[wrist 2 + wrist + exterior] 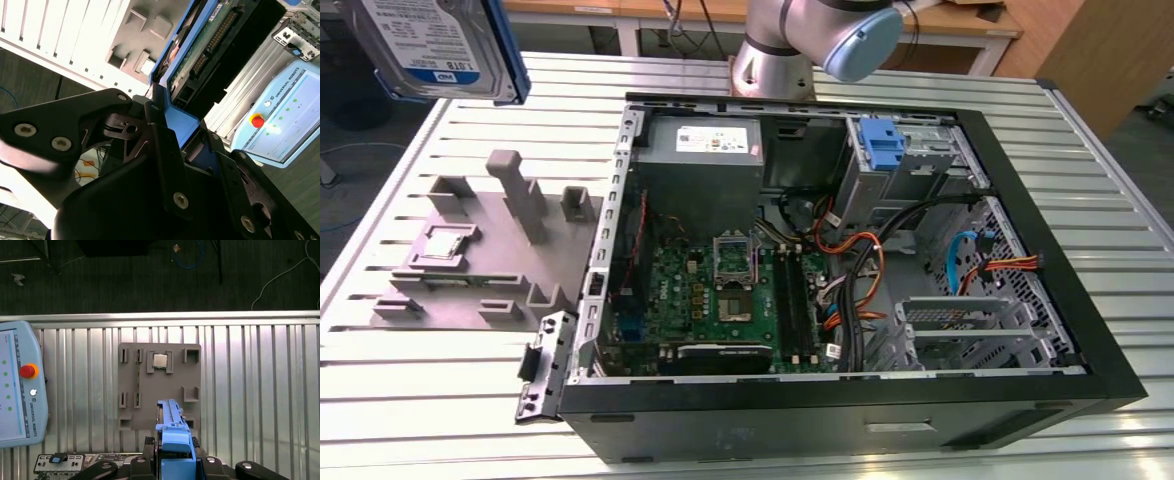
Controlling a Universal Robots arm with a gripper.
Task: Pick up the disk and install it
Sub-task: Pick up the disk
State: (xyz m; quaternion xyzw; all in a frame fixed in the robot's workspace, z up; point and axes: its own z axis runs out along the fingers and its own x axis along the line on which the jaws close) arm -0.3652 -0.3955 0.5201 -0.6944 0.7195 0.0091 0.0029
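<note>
Fingers (165, 160) tight on the white-and-blue-labelled disk (427, 45)

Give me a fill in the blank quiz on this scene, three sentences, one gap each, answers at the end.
1. The black tool is shut on the flat silver hard drive, which is framed by a ____ plastic bracket.
2. The small square silver chip sits in the ____ plastic fixture plate.
3. The round button on the pale blue control pendant is ____.
Missing words: blue; grey; red.
</note>
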